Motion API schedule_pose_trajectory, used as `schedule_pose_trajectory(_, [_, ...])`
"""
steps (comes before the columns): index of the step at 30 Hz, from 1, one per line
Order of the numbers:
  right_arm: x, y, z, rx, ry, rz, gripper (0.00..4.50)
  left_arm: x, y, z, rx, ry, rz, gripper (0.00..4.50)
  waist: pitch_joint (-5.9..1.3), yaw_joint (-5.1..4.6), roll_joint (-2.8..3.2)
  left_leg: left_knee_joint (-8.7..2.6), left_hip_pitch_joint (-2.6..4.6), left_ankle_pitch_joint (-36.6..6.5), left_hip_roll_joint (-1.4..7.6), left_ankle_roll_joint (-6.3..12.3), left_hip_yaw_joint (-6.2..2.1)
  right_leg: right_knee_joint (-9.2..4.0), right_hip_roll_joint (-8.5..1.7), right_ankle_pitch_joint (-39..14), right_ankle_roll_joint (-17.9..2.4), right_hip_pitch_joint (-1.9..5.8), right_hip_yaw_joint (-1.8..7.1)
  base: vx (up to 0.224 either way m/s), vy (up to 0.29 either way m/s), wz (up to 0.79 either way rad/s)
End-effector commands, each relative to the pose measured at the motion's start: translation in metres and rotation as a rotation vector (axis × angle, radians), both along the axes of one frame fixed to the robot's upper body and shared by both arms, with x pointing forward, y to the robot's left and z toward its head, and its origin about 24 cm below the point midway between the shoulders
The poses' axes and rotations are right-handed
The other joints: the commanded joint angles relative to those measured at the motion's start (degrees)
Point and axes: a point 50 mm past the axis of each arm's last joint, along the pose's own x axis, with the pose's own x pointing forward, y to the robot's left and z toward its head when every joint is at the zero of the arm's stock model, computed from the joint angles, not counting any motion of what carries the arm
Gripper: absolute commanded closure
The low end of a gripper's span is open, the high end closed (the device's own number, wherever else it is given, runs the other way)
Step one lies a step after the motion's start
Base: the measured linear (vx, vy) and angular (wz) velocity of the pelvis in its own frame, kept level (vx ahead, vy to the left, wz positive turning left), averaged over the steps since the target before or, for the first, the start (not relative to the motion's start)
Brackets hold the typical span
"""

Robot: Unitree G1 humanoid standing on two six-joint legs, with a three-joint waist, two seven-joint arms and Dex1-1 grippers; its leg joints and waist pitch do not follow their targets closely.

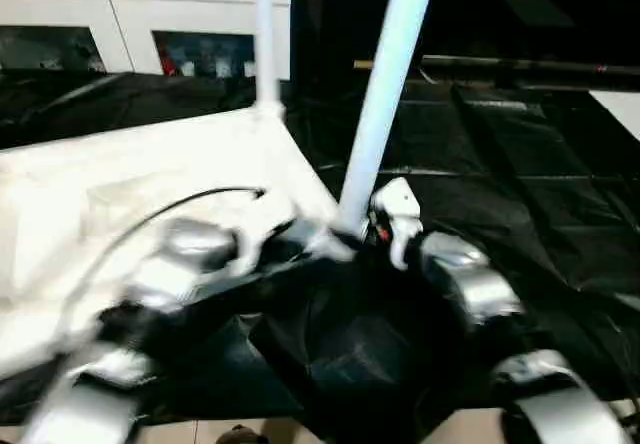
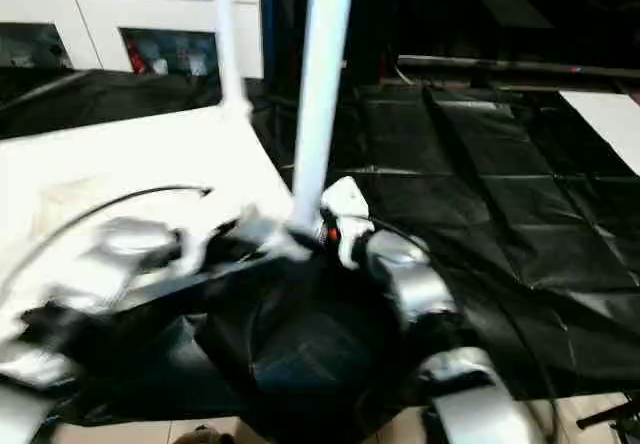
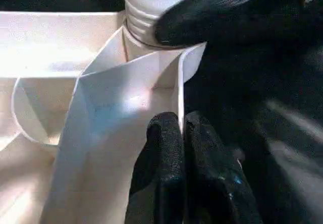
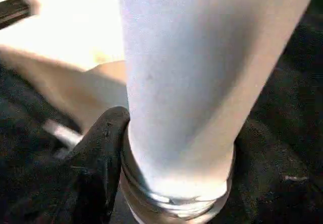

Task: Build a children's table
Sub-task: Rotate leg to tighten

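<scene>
I see the near leg [image 1: 385, 94] leaning in its corner socket [image 3: 151, 35]. My right gripper [image 4: 171, 148] clasps its base; left gripper [image 3: 182, 133] pinches the tabletop rib [image 3: 177, 90]. Risk: cross-threading.

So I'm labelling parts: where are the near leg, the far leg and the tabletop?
near leg [image 1: 385, 84], left eye view, mid shaft.
far leg [image 1: 264, 34], left eye view, shaft.
tabletop [image 1: 150, 179], left eye view, bare underside.
</scene>
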Motion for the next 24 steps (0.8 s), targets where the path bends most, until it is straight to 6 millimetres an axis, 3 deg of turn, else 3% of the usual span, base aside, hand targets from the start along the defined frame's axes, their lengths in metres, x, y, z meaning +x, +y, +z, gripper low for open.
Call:
schedule_pose_trajectory(1, [-0.002,0.022,-0.006,-0.012,0.032,-0.019,1.78,0.008,-0.013,-0.003,-0.046,-0.024,0.144,4.50,-3.42,-0.09,0.14,-4.32,1.92,-10.55,3.86,-1.05,-1.89,-4.77,-5.55,-3.94,-13.08,1.38,2.83,0.000,0.000,0.00])
schedule_pose_trajectory(7, [-0.007,0.056,-0.004,0.018,0.010,0.009,1.78,0.008,-0.045,-0.004,-0.077,-0.044,0.143,4.50,-3.69,0.14,0.30,-4.02,1.55,-7.79,3.65,1.29,-1.89,-4.69,-5.60,-0.17,-12.12,1.72,2.70,0.000,0.000,0.00])
schedule_pose_trajectory(8, [-0.007,0.057,-0.003,0.023,0.009,0.014,1.09,0.008,-0.046,-0.004,-0.080,-0.041,0.139,4.50,-3.69,0.17,0.33,-4.03,1.54,-7.77,3.66,1.53,-1.90,-4.72,-5.61,-0.19,-12.04,1.72,2.69,0.000,0.000,0.00])
schedule_pose_trajectory(9, [-0.006,0.055,-0.002,0.036,0.012,0.019,1.09,0.006,-0.043,-0.003,-0.089,-0.041,0.118,4.50,-3.71,0.24,0.63,-4.01,1.56,-8.04,3.68,1.73,-1.93,-4.79,-5.69,-0.57,-11.96,1.70,2.69,0.000,0.000,0.00])
schedule_pose_trajectory(15, [-0.002,0.040,0.003,0.020,-0.014,0.022,0.68,0.004,-0.028,-0.002,-0.084,-0.041,0.083,4.50,-3.70,-0.11,0.75,-4.35,1.60,-9.91,3.85,0.95,-2.06,-4.85,-5.53,-2.02,-11.82,1.61,2.64,0.000,0.000,0.00])
schedule_pose_trajectory(20, [-0.006,0.011,0.007,-0.029,-0.053,0.201,0.68,-0.009,-0.006,-0.001,-0.078,-0.017,-0.087,4.50,-3.83,-0.22,0.40,-3.95,1.37,-7.53,3.69,2.79,-1.94,-4.63,-5.49,1.62,-12.30,1.91,2.59,0.000,0.000,0.00])
schedule_pose_trajectory(21, [-0.007,0.008,0.008,-0.025,-0.050,0.223,0.68,-0.012,-0.005,0.000,-0.083,-0.013,-0.117,4.50,-3.81,-0.13,0.43,-3.79,1.06,-6.38,3.74,3.96,-1.90,-4.43,-5.57,3.23,-12.45,2.08,2.60,0.000,0.000,0.00])
schedule_pose_trajectory(24, [-0.009,-0.001,0.011,-0.035,-0.042,0.295,0.68,-0.019,0.002,0.001,-0.089,0.011,-0.197,4.50,-3.91,0.02,0.45,-3.68,1.36,-5.85,3.82,4.41,-1.77,-4.27,-5.34,3.80,-13.03,1.88,2.52,0.000,0.000,0.00])
